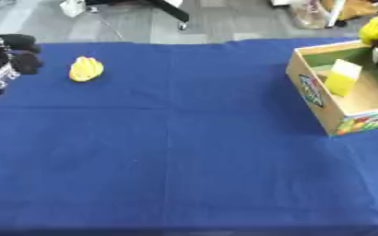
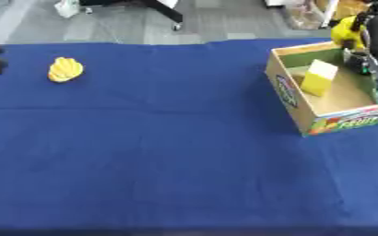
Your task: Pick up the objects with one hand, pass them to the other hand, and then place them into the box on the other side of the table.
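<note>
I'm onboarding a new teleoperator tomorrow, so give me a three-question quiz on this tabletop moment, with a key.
1. True or false: the yellow object on the cloth already lies inside the box.
2. Which hand is nearer that object? A) left hand B) right hand
3. Fill in: the right hand holds a ____ item above the box's far corner.

Key: 1. False; it lies on the blue cloth at the far left, apart from the box. 2. A. 3. Yellow. A yellow block already leans inside the box.
</note>
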Robot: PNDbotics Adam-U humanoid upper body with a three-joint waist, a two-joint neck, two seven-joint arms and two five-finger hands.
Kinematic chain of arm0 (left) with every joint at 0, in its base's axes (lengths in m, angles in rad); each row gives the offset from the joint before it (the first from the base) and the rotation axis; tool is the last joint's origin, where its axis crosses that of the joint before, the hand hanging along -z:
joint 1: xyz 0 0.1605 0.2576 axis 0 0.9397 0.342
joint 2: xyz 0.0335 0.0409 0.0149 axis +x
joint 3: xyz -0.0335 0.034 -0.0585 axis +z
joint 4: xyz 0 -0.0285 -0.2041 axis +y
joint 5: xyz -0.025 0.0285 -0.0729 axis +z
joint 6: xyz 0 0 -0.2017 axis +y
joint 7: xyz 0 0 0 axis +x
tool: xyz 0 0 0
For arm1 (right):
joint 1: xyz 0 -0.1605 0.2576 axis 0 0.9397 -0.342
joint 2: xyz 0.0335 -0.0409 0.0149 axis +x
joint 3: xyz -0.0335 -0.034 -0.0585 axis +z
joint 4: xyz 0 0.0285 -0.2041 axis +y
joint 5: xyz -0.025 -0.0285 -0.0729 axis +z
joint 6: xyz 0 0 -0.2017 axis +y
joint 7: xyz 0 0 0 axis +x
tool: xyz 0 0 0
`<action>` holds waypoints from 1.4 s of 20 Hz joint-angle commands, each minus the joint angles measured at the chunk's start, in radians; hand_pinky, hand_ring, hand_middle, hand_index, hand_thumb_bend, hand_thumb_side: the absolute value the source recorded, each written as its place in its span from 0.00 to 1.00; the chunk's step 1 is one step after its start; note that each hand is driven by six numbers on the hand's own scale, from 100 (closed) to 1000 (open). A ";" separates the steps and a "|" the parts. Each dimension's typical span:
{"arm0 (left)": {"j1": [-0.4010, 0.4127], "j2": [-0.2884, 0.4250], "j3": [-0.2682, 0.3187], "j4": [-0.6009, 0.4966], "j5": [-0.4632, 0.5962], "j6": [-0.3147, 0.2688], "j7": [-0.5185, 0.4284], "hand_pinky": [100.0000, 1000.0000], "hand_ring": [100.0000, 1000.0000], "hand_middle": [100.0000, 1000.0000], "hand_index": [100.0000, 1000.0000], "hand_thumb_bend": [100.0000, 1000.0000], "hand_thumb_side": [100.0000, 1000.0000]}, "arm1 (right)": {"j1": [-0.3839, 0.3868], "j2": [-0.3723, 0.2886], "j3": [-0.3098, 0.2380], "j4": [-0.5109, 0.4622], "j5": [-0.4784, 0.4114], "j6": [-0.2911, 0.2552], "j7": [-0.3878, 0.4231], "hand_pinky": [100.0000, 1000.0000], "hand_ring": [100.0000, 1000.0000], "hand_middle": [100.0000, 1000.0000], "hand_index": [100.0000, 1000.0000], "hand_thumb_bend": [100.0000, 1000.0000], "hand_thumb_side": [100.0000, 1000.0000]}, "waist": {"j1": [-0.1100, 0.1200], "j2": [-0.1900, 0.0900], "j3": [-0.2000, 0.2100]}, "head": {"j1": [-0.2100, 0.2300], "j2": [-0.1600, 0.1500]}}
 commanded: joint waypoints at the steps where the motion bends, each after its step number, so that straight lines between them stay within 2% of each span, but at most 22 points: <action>1: -0.001 0.013 0.023 -0.027 0.009 -0.003 0.009 0.73 0.66 0.67 0.79 0.60 0.54 | -0.032 -0.019 -0.033 0.086 -0.005 0.000 -0.024 0.69 0.53 0.61 0.57 0.22 0.17 | 0.000 -0.011 0.002 | -0.036 -0.002; 2: 0.001 0.012 0.025 -0.029 0.008 -0.003 0.010 0.73 0.66 0.67 0.79 0.60 0.54 | -0.035 -0.020 -0.038 0.109 -0.011 -0.002 -0.022 0.69 0.54 0.62 0.60 0.24 0.20 | -0.001 -0.011 0.004 | -0.043 -0.002; 4: 0.007 0.010 0.028 -0.027 0.007 -0.003 0.012 0.73 0.66 0.67 0.79 0.60 0.54 | -0.035 -0.025 -0.045 0.137 -0.027 -0.005 -0.008 0.71 0.56 0.66 0.67 0.35 0.34 | -0.002 -0.012 0.005 | -0.053 -0.002; 5: 0.009 0.010 0.029 -0.026 0.006 -0.003 0.013 0.73 0.66 0.67 0.79 0.60 0.54 | -0.033 -0.027 -0.047 0.143 -0.035 -0.007 0.001 0.73 0.60 0.70 0.74 0.43 0.44 | -0.003 -0.012 0.006 | -0.055 -0.002; 9: 0.018 0.010 0.036 -0.013 0.003 -0.003 0.017 0.73 0.66 0.67 0.79 0.60 0.54 | -0.011 -0.040 -0.058 0.123 -0.096 -0.014 0.070 0.77 0.69 0.80 0.90 0.49 0.55 | -0.004 -0.012 0.007 | -0.066 -0.002; 12: 0.021 0.010 0.041 -0.001 0.000 -0.003 0.020 0.73 0.66 0.67 0.79 0.60 0.54 | 0.017 -0.054 -0.071 0.058 -0.149 -0.009 0.084 0.78 0.70 0.83 0.91 0.48 0.57 | -0.005 -0.012 0.007 | -0.074 -0.002; 17: 0.019 0.017 0.051 0.020 -0.017 -0.004 0.029 0.73 0.65 0.67 0.79 0.60 0.54 | 0.079 -0.068 -0.083 -0.125 -0.258 -0.007 0.024 0.77 0.65 0.82 0.83 0.42 0.50 | -0.005 -0.012 0.004 | -0.079 -0.002; 19: 0.015 0.023 0.057 0.031 -0.036 -0.003 0.035 0.73 0.65 0.67 0.79 0.60 0.54 | 0.110 -0.069 -0.081 -0.210 -0.350 -0.037 -0.027 0.78 0.64 0.82 0.80 0.37 0.44 | -0.005 -0.011 0.003 | -0.079 -0.002; 20: 0.012 0.027 0.061 0.039 -0.045 -0.002 0.040 0.73 0.65 0.66 0.79 0.60 0.53 | 0.129 -0.068 -0.080 -0.259 -0.399 -0.062 -0.058 0.78 0.63 0.82 0.79 0.31 0.37 | -0.005 -0.011 0.002 | -0.077 -0.002; 22: 0.003 0.037 0.069 0.060 -0.068 -0.002 0.053 0.73 0.65 0.66 0.78 0.60 0.52 | 0.169 -0.067 -0.075 -0.350 -0.486 -0.110 -0.109 0.77 0.62 0.80 0.77 0.23 0.30 | -0.005 -0.010 0.000 | -0.075 -0.002; 26: -0.031 0.068 0.075 0.121 -0.126 0.003 0.077 0.73 0.65 0.66 0.78 0.58 0.49 | 0.248 -0.054 -0.059 -0.520 -0.617 -0.182 -0.145 0.74 0.56 0.75 0.74 0.12 0.27 | -0.003 -0.010 -0.006 | -0.067 -0.002; 27: -0.043 0.078 0.074 0.139 -0.147 0.004 0.080 0.73 0.65 0.66 0.78 0.58 0.48 | 0.265 -0.050 -0.053 -0.557 -0.641 -0.196 -0.139 0.74 0.55 0.75 0.74 0.23 0.32 | -0.003 -0.010 -0.007 | -0.064 -0.002; 28: -0.056 0.090 0.072 0.160 -0.169 0.004 0.081 0.73 0.65 0.66 0.78 0.57 0.46 | 0.281 -0.045 -0.046 -0.594 -0.660 -0.211 -0.130 0.74 0.55 0.74 0.73 0.10 0.26 | -0.002 -0.010 -0.010 | -0.059 -0.002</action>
